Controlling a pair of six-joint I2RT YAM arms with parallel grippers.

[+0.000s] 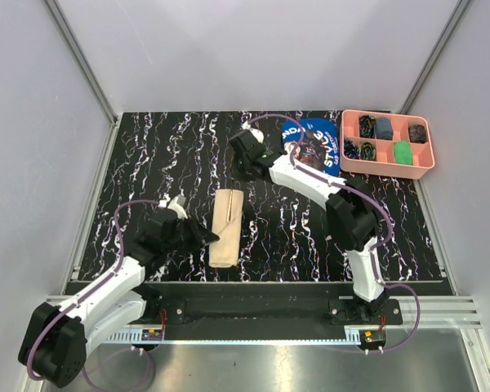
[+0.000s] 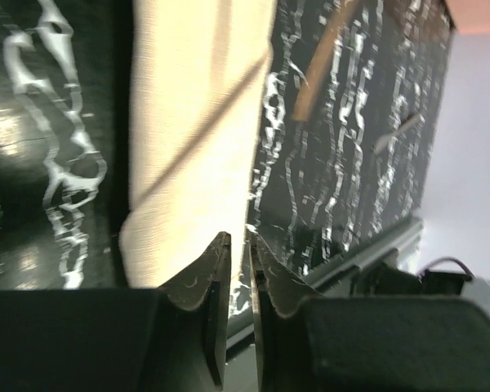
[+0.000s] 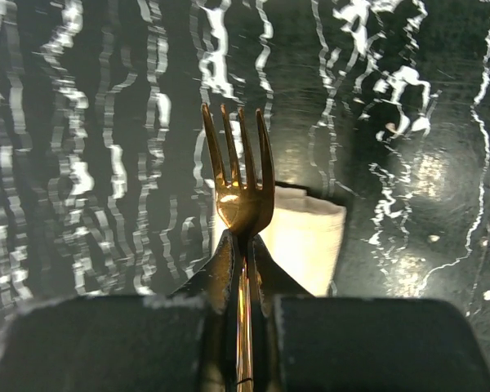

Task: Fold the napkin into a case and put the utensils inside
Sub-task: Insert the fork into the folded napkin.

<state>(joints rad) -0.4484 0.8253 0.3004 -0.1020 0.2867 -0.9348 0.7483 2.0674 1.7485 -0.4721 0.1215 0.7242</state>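
Fingers of the right gripper (image 3: 245,245) are filling the bottom of the right wrist view. They're pressing tight on the neck of a gold fork (image 3: 238,175), so that gripper is fully clamped on it, with the tines sticking straight out past the tips. Just behind the fork, one end of the case (image 3: 306,237) is peeking out, lying flat on the dark marbled tabletop (image 3: 90,163).

From the top camera, the beige case (image 1: 226,227) is sitting as a narrow folded oblong near the front middle of the tabletop, its long side running away from the arms. The right gripper (image 1: 249,167) is hanging near the case's far end. The left gripper (image 1: 206,237) is reaching in low from the left, right up against the case's near part.

Over on the left wrist view, the left gripper (image 2: 239,245) is showing just a thin slit between its fingers, and I'm not seeing anything pinched in there. Its tips are hovering at the edge of the cloth.

Far right corner: a pink tray (image 1: 388,169) is sitting beside a blue printed cloth (image 1: 310,135).
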